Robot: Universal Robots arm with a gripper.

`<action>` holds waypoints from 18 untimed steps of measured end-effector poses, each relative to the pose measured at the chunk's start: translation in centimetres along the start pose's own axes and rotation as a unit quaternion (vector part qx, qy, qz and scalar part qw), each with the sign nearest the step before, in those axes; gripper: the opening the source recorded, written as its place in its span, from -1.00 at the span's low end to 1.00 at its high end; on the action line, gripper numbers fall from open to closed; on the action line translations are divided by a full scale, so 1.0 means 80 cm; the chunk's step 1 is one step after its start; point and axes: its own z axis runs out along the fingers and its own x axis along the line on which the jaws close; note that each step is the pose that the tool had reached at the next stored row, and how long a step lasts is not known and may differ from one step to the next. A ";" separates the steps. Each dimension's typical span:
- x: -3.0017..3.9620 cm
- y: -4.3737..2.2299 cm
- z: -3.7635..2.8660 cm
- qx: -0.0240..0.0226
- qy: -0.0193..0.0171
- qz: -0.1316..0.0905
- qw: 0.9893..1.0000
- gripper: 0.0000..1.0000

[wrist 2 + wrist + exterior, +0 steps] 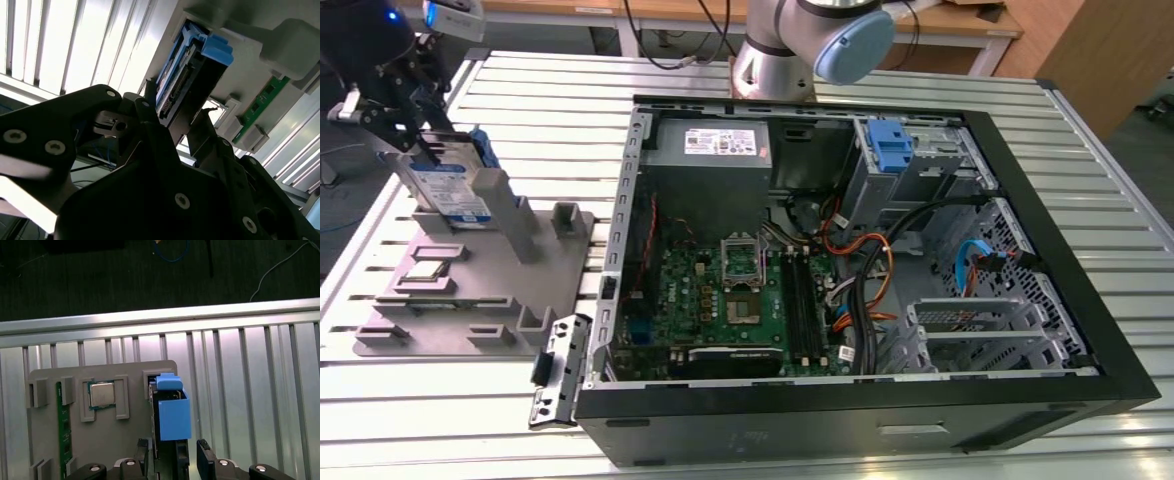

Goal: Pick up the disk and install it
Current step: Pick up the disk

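I see pincer (172, 454) straddling upright disk (174, 417), grey fixture (105, 440) beneath it; can't tell if it's clamping.

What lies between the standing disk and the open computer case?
In the exterior view, a grey upright post and a small grey block on the holder plate stand between the disk and the computer case.

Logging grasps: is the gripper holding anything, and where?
Cannot be told. The gripper sits at the upper end of the silver-metal hard drive with blue plastic rails, upright in the grey fixture.
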 end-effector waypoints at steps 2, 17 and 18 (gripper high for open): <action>0.0000 0.0000 0.0000 0.000 0.000 -0.001 1.000 0.01; 0.0000 0.0005 0.0001 0.000 0.000 -0.003 1.000 -0.26; 0.0000 0.0005 0.0001 0.000 0.000 -0.003 1.000 -0.29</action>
